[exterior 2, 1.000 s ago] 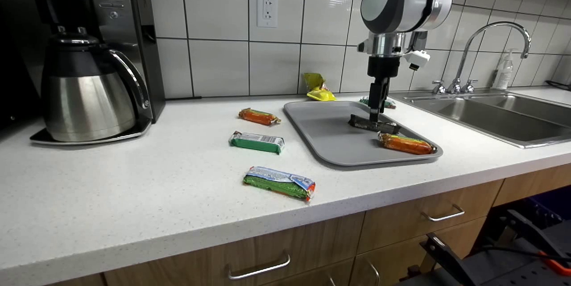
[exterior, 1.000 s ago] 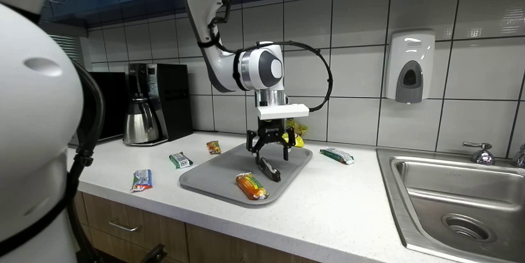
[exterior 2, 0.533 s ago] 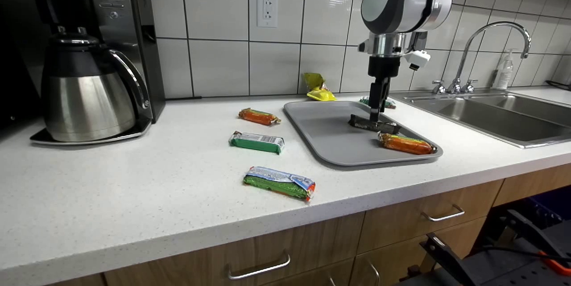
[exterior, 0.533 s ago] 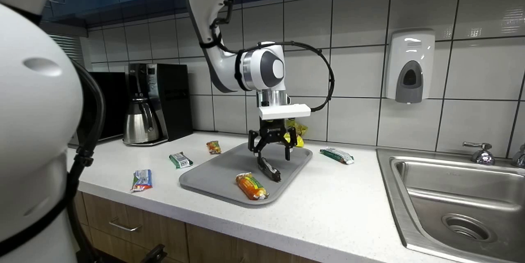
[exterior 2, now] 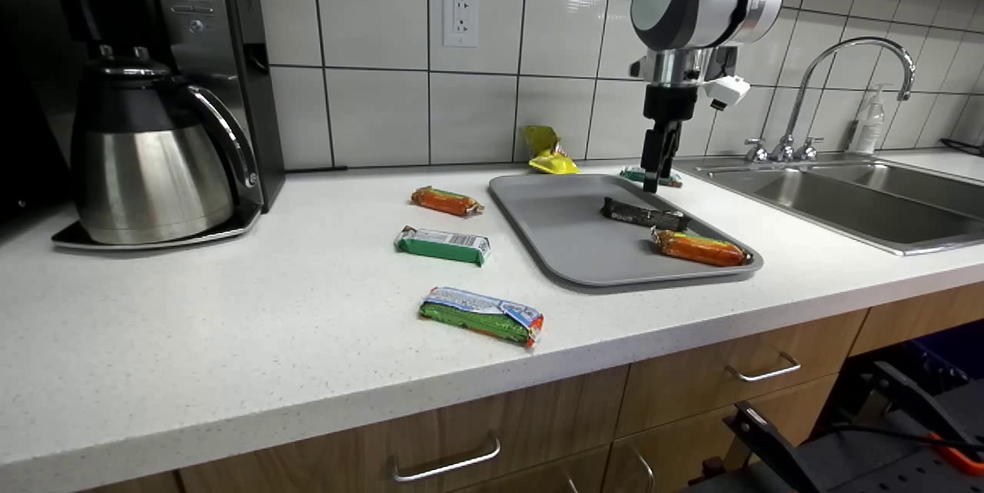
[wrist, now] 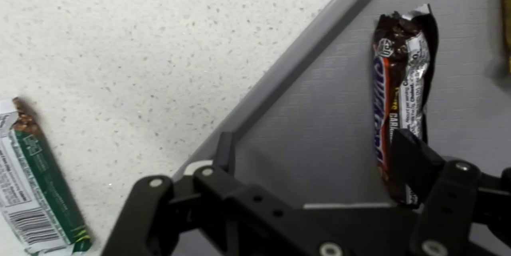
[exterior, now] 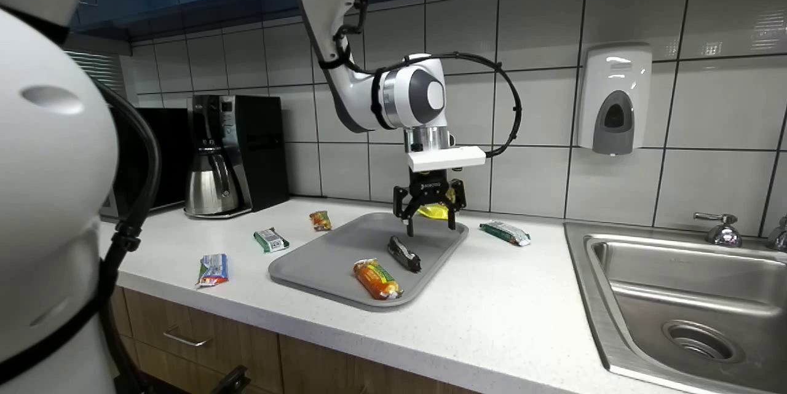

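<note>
White tile wall at the back, speckled surface below it, and a gray tray sitting between the coffee maker and the sink. Chocolate bar lies on the tray toward its sink-side edge, with an orange snack just beside it at the tray's front sink-side corner. End effector hangs above the tray near the back corner on the sink side, fingers spread wide and nothing between them. It's clear of the bar in both exterior views.

Wrist view is the handy one imo: one finger covers part of the bar's end, the other finger overlaps the tray's rim, and the gap looks down on bare tray. So I'd call the step empty-handed moving away from the bar, toward the green one past the sink-side edge, and height is the thing to mind. Lift before sliding sideways, or the first finger could shove the bar into the orange snack and the other could catch the rim. Spread runs roughly across the bar's narrow width, it's just offset. Go slow, hold it vertical, and give the yellow bag by the back edge some room on the way to the green bar.
</note>
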